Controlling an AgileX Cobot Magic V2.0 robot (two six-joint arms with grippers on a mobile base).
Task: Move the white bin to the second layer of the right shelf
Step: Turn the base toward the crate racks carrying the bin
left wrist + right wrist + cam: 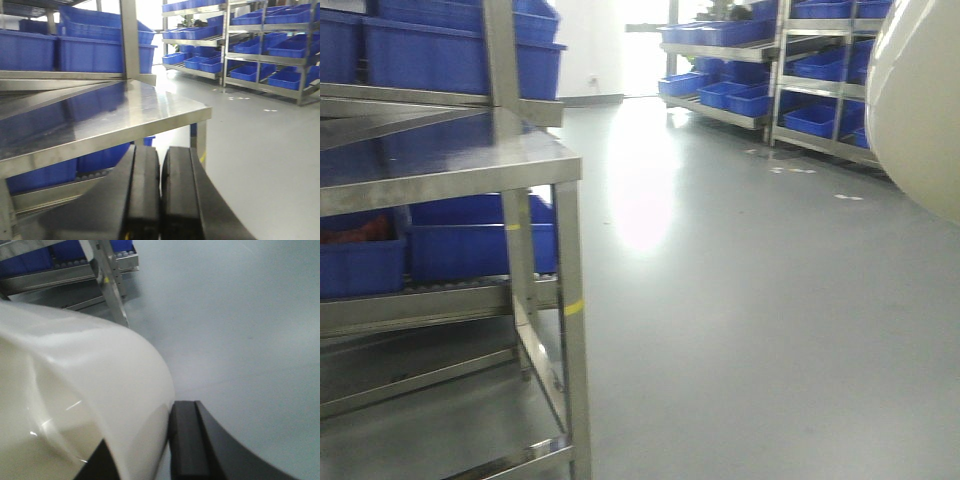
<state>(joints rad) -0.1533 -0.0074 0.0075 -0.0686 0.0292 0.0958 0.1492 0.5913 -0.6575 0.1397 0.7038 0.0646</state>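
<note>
The white bin (920, 110) is a smooth, cream-white plastic tub with plain walls. It hangs above the floor, its wall pinched in the right hand (145, 450).

- The left pincer (160, 167) has two broad matte-black fingers (142, 195), each with a squared, boxy tip and an outer edge that curves outward towards the base.
- A small yellow spot (128, 235) shows low at the base of that pincer, beside the seam.
- The right pincer (142, 435) is the same matte black; its visible finger (192, 445) has a flat inner face, a square tip and a curved outer flank.
</note>
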